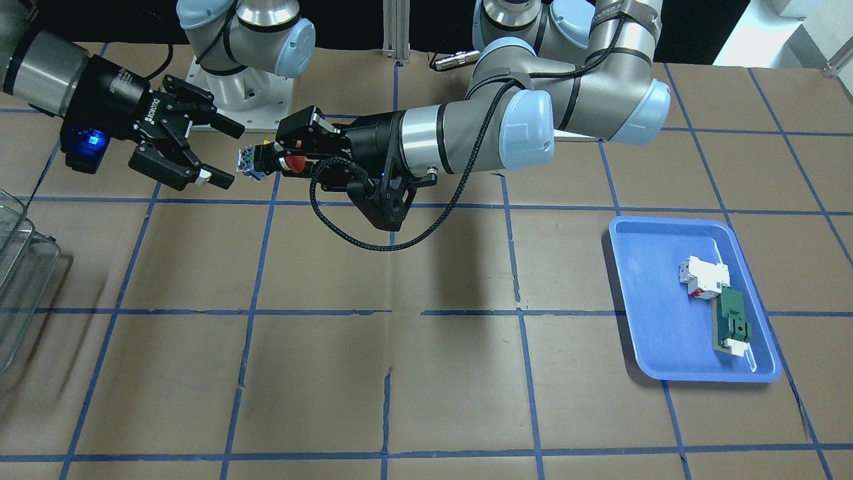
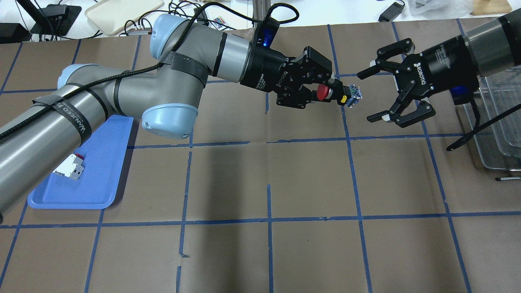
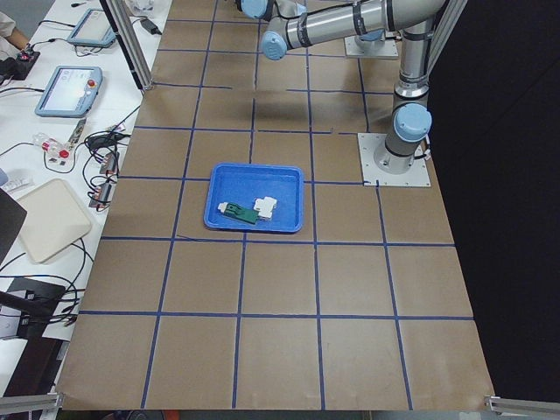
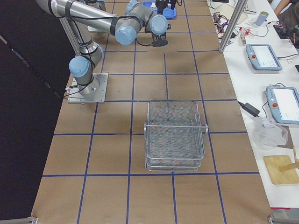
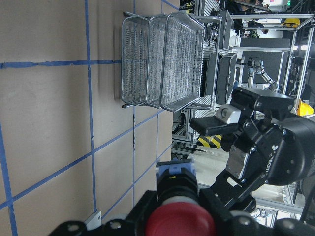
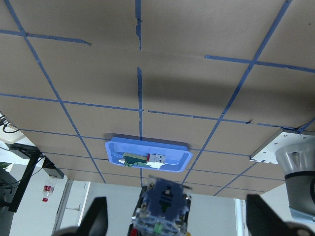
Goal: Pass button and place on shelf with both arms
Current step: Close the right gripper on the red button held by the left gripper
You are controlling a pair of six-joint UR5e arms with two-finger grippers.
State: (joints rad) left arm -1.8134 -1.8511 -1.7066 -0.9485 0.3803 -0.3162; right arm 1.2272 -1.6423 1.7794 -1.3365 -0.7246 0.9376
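My left gripper (image 2: 321, 92) is shut on the button (image 2: 325, 92), holding it sideways in the air over the table's middle. The red cap sits between the fingers and the bluish base (image 2: 353, 96) points at my right gripper (image 2: 365, 97). The right gripper is open, and its fingertips flank the space just beyond the base without touching it. The front-facing view shows the same: button (image 1: 293, 163), left gripper (image 1: 293, 155), right gripper (image 1: 232, 155). The right wrist view shows the button's base (image 6: 165, 196) end-on between the open fingers. The wire shelf (image 2: 500, 122) stands behind the right gripper.
A blue tray (image 1: 666, 333) on the robot's left side holds a white block with red marks (image 1: 703, 277) and a green flat part (image 1: 733, 323). The shelf also shows in the front-facing view's left edge (image 1: 20, 280) and in the exterior right view (image 4: 175, 135).
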